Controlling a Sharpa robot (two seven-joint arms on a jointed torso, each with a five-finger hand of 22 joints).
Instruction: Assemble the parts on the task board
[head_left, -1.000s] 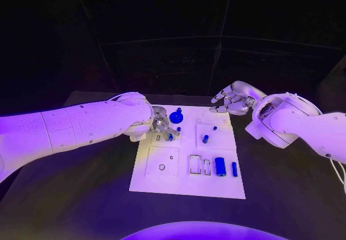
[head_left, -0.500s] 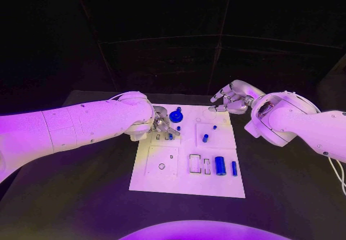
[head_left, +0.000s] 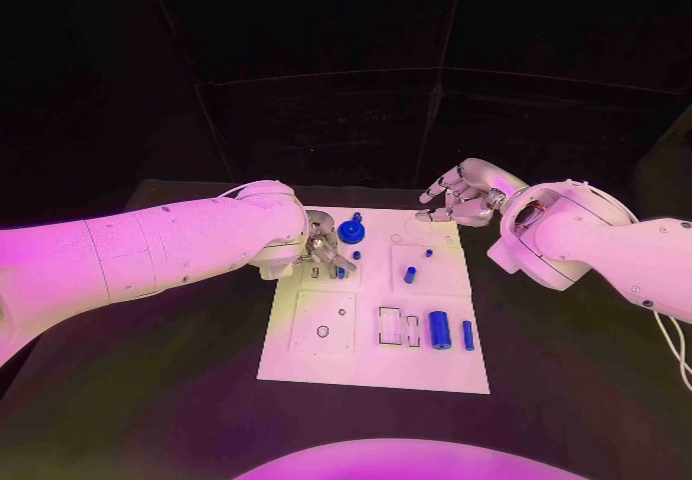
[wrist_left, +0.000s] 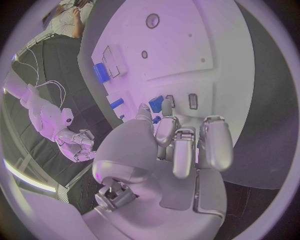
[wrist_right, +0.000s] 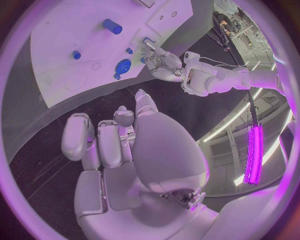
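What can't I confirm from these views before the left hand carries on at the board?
- Whether the left hand actually holds the small blue part: fingertips cover the contact in the left wrist view; too small in the head view.
- The board slots under that hand: hidden by its fingers.
- Whether the blue knob is seated in the task board: too small.
- The right hand holds nothing visible; palm faces away.

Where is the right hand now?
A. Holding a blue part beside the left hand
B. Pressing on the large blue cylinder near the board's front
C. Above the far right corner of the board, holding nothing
C: the right hand hangs over the board's far right corner, its fingers apart and empty.
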